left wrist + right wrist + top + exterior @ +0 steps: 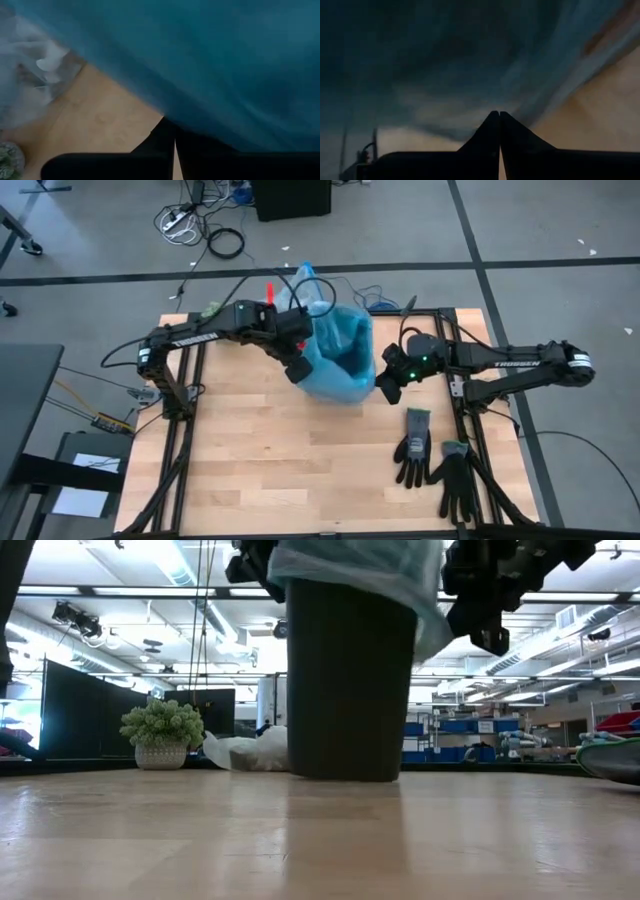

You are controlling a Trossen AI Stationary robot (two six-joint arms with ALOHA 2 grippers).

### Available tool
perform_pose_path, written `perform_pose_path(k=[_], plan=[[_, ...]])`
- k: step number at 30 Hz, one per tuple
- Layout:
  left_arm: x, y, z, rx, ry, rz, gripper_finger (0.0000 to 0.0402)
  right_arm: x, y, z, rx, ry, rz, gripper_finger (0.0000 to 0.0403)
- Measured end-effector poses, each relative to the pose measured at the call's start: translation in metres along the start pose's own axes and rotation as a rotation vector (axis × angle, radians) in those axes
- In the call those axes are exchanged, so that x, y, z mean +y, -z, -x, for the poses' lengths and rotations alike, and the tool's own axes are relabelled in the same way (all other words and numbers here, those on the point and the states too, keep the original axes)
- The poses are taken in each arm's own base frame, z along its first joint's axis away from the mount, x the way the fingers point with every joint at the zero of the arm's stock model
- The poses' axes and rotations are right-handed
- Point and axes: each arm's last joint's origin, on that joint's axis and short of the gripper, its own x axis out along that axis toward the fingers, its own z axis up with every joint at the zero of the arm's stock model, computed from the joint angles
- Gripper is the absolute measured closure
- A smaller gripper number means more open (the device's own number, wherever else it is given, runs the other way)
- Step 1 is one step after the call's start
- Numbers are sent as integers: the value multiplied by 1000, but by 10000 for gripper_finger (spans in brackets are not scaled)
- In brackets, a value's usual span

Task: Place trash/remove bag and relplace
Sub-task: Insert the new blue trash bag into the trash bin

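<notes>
A black bin (350, 690) stands upright mid-table with a light-blue translucent bag (340, 345) draped over its rim and down its sides. My left gripper (298, 370) is shut at the bag's left side. My right gripper (388, 388) is shut at its right side. A crinkly grey-white liner (248, 752) lies on the table behind the bin, toward the far edge; it also shows in the left wrist view as the liner (30, 70). No loose trash shows. My left gripper (172, 135) is shut at the blue bag's lower hem (150, 107) on the bin's left side, tips against the plastic; the fingers hide what lies between them. My right gripper (499, 114) is shut at the bag's right skirt (535, 107), where folds run toward the fingertips. In the low view that hem (438, 640) flares out toward it.
Two black gloves (415, 445) (455, 480) lie near the table's right near corner. A green fuzzy clump in a white pot (160, 735) sits at the far left. Bare wood (280, 470) spreads in front of the bin.
</notes>
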Motion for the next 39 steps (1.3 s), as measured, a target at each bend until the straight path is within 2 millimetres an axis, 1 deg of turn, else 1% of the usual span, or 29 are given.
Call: perform_pose_path(k=[4, 8, 13, 16, 19, 22, 24, 26, 30, 33, 36, 39], plan=[[0, 1, 1, 20, 29, 22, 383, 3, -6, 5, 0, -103, -60, 401], [-1, 3, 1, 38, 60, 23, 383, 9, -13, 11, 9, -137, -66, 394], [1, 9, 5, 81, 45, 41, 383, 22, -24, 19, -20, -178, -51, 373], [1, 12, 11, 78, 47, 48, 383, 33, -30, 26, -91, -185, -3, 367], [-2, 13, 16, 59, 49, 43, 383, 39, -26, 25, -160, -91, 110, 372], [-8, 13, 27, 6, 40, 13, 383, 47, -15, 25, -181, 40, 332, 384], [-13, 13, 36, -41, 12, -55, 383, 54, -8, 26, -186, 80, 483, 387], [-17, 13, 44, -97, -42, -143, 383, 64, -2, 27, -197, 77, 615, 382], [-22, 13, 60, -191, -144, -339, 383, 74, 7, 30, -202, 99, 859, 350], [-24, 8, 66, -251, -157, -439, 383, 74, 7, 28, -223, 176, 927, 318], [-27, 2, 68, -315, -154, -492, 383, 75, 3, 18, -237, 208, 982, 288], [-28, -2, 69, -353, -158, -542, 383, 74, 4, 2, -212, 220, 1040, 271]])
